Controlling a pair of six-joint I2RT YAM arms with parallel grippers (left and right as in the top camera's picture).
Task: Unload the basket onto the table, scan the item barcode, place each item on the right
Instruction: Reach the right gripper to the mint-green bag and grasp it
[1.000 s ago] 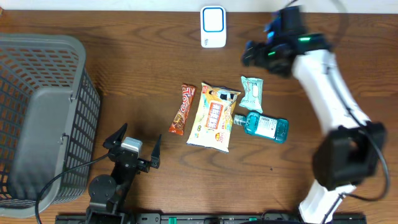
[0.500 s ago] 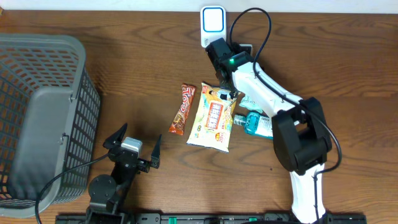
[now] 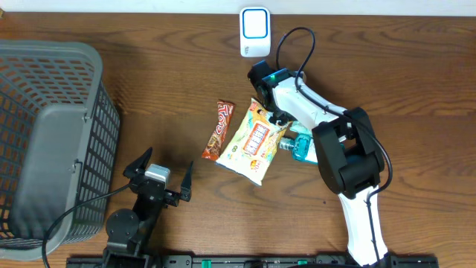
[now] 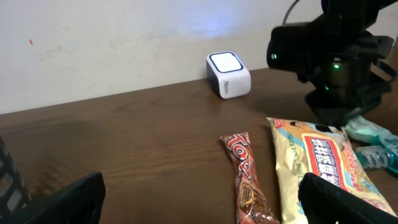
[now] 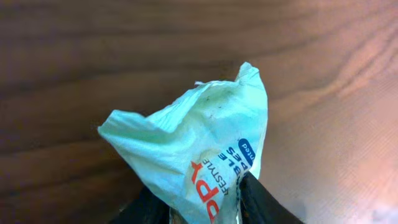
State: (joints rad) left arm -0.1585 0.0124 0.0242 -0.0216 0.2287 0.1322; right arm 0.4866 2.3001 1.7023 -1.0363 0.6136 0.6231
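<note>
The scanner [image 3: 254,31] is a small white box with a blue-rimmed face at the table's far edge, also seen in the left wrist view [image 4: 229,74]. My right gripper [image 3: 277,117] is closing on a teal packet by the top end of a cream and yellow snack bag [image 3: 251,143], which lies tilted. In the right wrist view the packet's crumpled pale end [image 5: 199,149] is pinched between the dark fingers [image 5: 261,202]. My left gripper [image 3: 165,164] rests open near the front edge, holding nothing, with its fingers at the bottom corners of its own view.
A red chocolate bar [image 3: 219,131] lies left of the snack bag. A blue mouthwash bottle [image 3: 303,149] lies under the right arm. A grey wire basket [image 3: 44,141] fills the left side.
The right arm swung from the far right down onto the teal packet and is closing on it. The bag has turned and shifted. The left arm stayed still.
</note>
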